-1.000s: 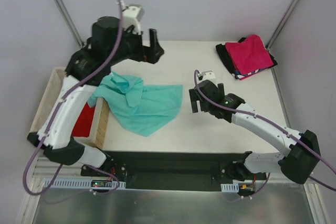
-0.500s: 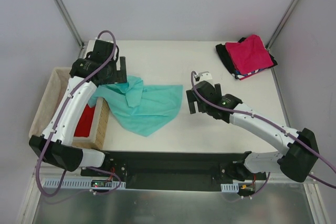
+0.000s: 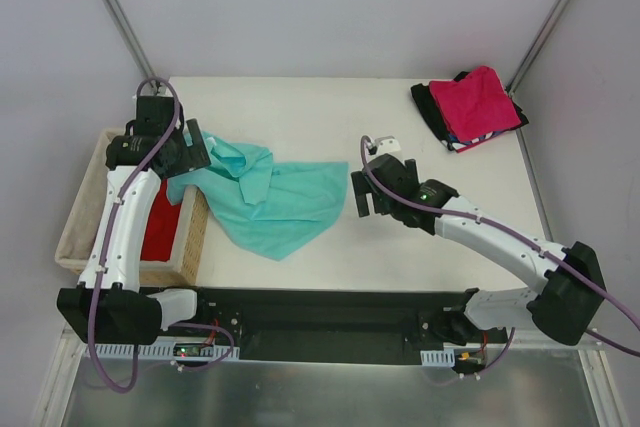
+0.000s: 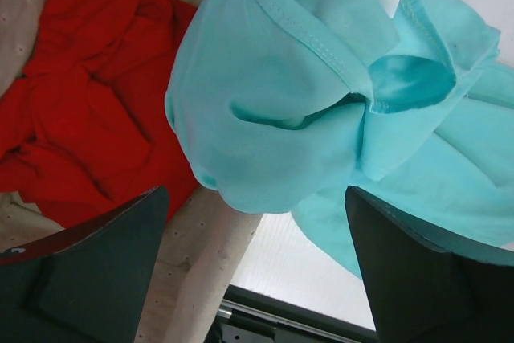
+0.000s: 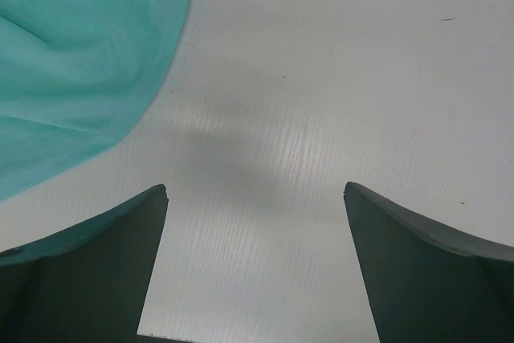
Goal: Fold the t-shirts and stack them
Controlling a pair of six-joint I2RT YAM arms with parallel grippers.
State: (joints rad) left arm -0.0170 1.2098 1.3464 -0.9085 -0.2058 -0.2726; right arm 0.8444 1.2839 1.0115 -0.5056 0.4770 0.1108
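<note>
Left end effector (image 4: pixel 255 194) agape, empty

The left arm (image 3: pixel 120 222) covers much of the red t-shirt (image 3: pixel 160 232) in the basket (image 3: pixel 82 209). Far right, the magenta t-shirt (image 3: pixel 482 102) hides most of the black t-shirt (image 3: pixel 430 107) and striped t-shirt (image 3: pixel 462 144). The teal t-shirt (image 5: pixel 72 54) runs off the right wrist view's left edge.

The teal t-shirt (image 4: pixel 305 118) is thin, smooth knit cloth with stitched hems. The red t-shirt (image 4: pixel 88 110) is matt, creased cloth. The basket (image 3: pixel 193 232) is rough tan wicker, its lining (image 4: pixel 16 34) dotted beige cloth. The table (image 5: pixel 321 78) is matt white and finely ribbed. The left hand (image 4: pixel 255 194) has matt dark plastic fingers (image 4: pixel 96 271).
</note>
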